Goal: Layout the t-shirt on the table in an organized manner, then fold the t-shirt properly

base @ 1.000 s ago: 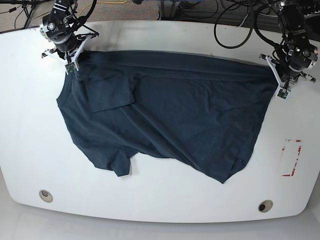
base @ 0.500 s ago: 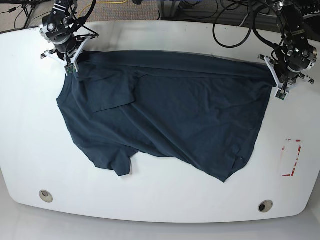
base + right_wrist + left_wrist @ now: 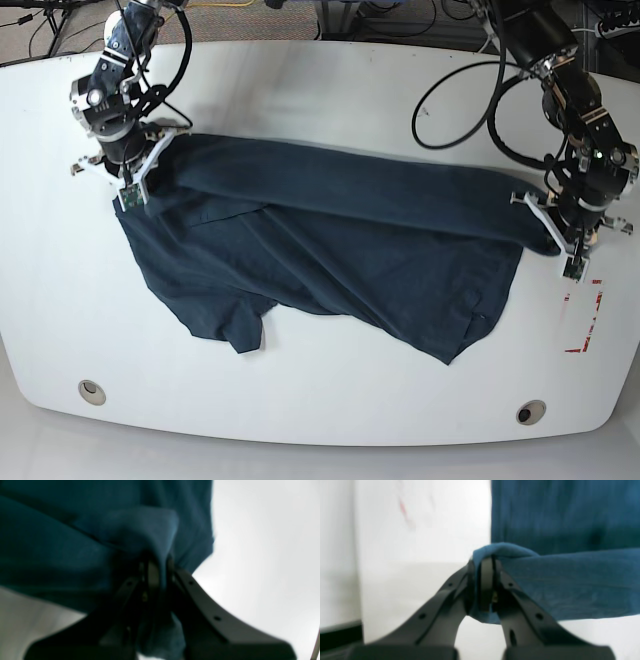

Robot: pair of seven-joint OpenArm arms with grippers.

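The dark navy t-shirt [image 3: 330, 260] lies spread across the white table [image 3: 300, 80], its far edge lifted into a long rolled fold between both arms. My left gripper [image 3: 563, 250], on the base view's right, is shut on the shirt's right corner; in the left wrist view the gripper [image 3: 486, 580] pinches a bunched fold of the t-shirt [image 3: 570, 580]. My right gripper [image 3: 132, 192], on the base view's left, is shut on the shirt's left corner; the right wrist view shows the gripper [image 3: 156, 580] with the t-shirt [image 3: 75, 542] wrapped over its fingers.
Two round grey grommet holes [image 3: 91, 391] [image 3: 530, 412] sit near the table's front edge. A red-white tape rectangle [image 3: 585, 318] lies at the right, just below my left gripper. Black cables [image 3: 460, 70] trail over the table's far edge.
Both grippers have moved toward the front of the table, dragging the shirt's far edge over the body as a long fold. The sleeve flap at upper left is now covered.
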